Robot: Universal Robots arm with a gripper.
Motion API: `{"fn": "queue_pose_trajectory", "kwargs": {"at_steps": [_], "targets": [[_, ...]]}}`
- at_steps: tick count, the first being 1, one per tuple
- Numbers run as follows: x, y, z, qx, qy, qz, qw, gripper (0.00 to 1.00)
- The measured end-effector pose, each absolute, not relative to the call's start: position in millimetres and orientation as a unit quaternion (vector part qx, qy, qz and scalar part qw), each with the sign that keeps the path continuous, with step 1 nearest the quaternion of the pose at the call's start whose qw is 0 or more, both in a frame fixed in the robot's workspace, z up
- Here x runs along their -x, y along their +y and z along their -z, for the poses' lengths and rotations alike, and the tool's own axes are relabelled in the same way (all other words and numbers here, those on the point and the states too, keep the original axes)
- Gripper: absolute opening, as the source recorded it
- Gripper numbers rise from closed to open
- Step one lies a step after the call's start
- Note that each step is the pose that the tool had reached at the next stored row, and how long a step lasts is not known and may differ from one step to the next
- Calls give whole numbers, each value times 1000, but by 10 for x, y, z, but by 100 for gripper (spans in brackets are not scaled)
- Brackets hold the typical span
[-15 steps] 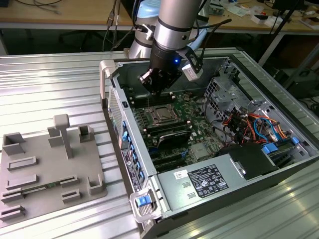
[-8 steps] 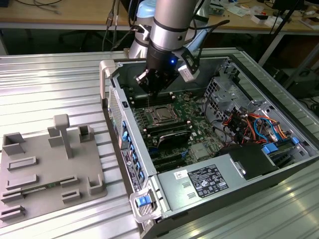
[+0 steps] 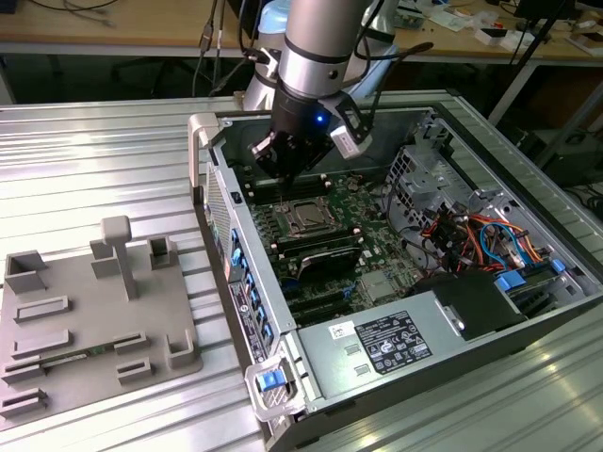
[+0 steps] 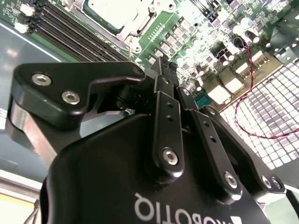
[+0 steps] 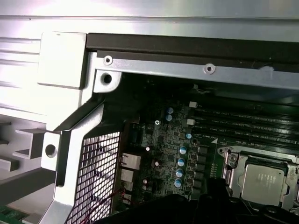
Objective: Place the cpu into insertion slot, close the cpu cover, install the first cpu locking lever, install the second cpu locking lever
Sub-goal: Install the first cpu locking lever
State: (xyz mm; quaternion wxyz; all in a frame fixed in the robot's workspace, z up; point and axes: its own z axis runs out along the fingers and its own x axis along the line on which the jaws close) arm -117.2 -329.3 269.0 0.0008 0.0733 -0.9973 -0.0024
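The jaws are looking pinched together and carrying nothing, with the gripper [image 3: 281, 162] hovering over the green board [image 3: 353, 202] inside the open computer case [image 3: 237, 275]. Just beside it, the cpu [image 3: 307, 218] is sitting flat in the insertion slot [image 3: 288, 213], apart from the jaws. The case is resting on the desk [image 3: 94, 151].

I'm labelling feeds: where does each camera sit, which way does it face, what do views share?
Exterior view: off the arm, looking down into the open computer case; arm and gripper near the cpu.
Second wrist view: on the arm, looking past the gripper at the motherboard.
First wrist view: on the arm, facing the case corner and motherboard; a dark robot part shows.
Shared: all show the cpu.
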Motion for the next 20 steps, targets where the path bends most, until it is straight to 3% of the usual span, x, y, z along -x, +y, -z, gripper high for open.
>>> {"fn": "queue_pose_trajectory", "kwargs": {"at_steps": [20], "targets": [[1117, -3141, -2679, -62, -998, 2, 1, 11]]}}
